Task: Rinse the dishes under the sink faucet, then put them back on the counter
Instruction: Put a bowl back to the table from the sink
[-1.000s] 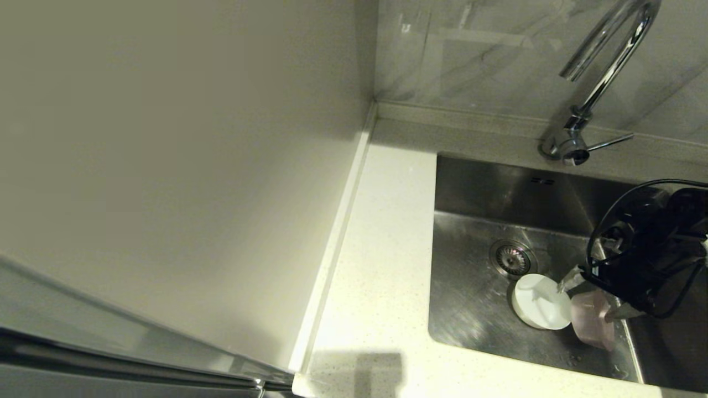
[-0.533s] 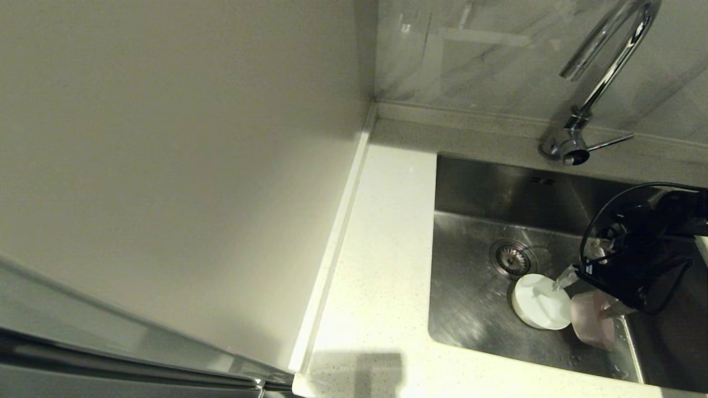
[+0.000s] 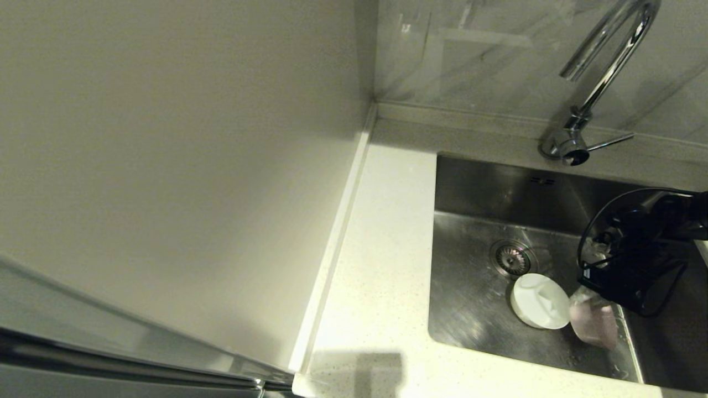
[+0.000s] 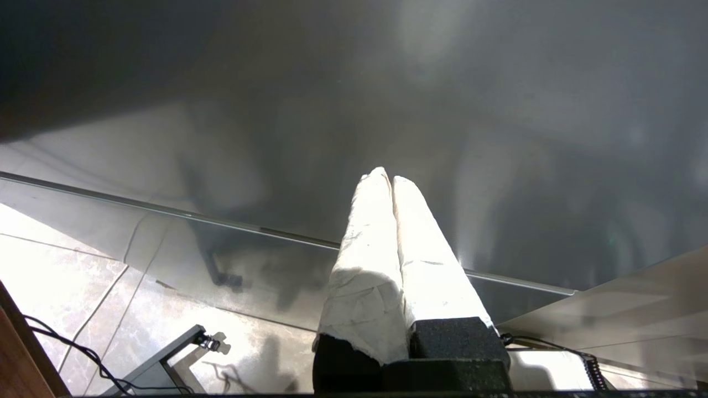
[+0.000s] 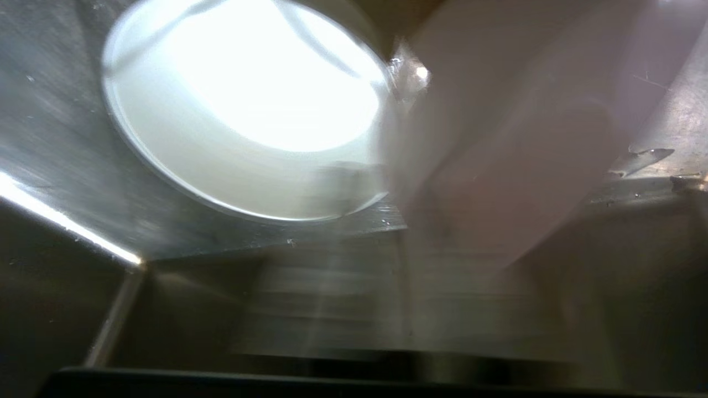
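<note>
Pink bowl (image 3: 594,327) in sink (image 3: 470,309), pinched by right pincer (image 3: 581,296), beside white bowl (image 3: 539,301), left pincer (image 4: 391,182) closed.

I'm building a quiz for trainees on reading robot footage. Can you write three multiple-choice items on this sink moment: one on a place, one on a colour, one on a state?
1. Where is the white bowl?
A. on the counter
B. in the sink, near the drain strainer
C. under the cabinet

2. What colour is the bowl right of it?
A. pale pink
B. blue
C. black

3. How does the right gripper stand?
A. wide open above the counter
B. out of the sink
C. shut at the pink bowl

Answers:
1 B, it lies on the sink floor beside the strainer.
2 A, the pink bowl is tilted on edge.
3 C, the right gripper has its fingers together at that bowl's rim; a firm hold cannot be confirmed.
</note>
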